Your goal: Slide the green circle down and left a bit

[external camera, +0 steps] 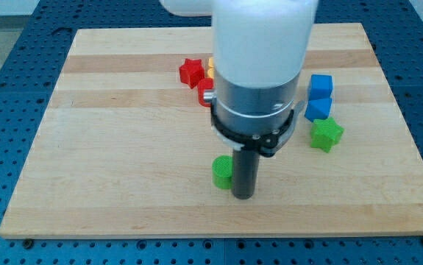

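My tip (243, 196) rests on the board at the lower end of a straight dark rod; it holds nothing and sits just beside the green circle (222, 171), on that block's right and slightly toward the view's bottom, apparently touching it. Whether contact is firm, cannot tell.

The white and grey arm body (259, 66) fills the view's top centre and hides part of the block cluster behind it. The wooden board (123, 147) lies on a blue perforated table (5, 44).

Blocks: green star (326, 135) at the view's right; two blue blocks above it, one (320, 85) directly over the other (318, 110), shapes unclear. Red star (190, 71) left of the arm, another red block (205, 93) just below it, partly hidden.
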Controlling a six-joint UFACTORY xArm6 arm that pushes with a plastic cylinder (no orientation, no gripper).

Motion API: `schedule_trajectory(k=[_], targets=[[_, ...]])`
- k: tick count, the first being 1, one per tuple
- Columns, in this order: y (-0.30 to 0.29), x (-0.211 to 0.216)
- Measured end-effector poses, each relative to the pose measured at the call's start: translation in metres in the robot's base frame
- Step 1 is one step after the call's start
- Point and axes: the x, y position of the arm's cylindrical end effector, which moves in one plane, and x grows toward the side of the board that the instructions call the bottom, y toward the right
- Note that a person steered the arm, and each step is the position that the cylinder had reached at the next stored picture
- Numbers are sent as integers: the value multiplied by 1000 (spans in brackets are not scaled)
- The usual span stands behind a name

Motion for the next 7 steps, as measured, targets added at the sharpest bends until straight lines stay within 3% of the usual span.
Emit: schedule_trajectory(k=[2, 3, 7], targets=[[59, -13], [50, -72], [-18, -21]])
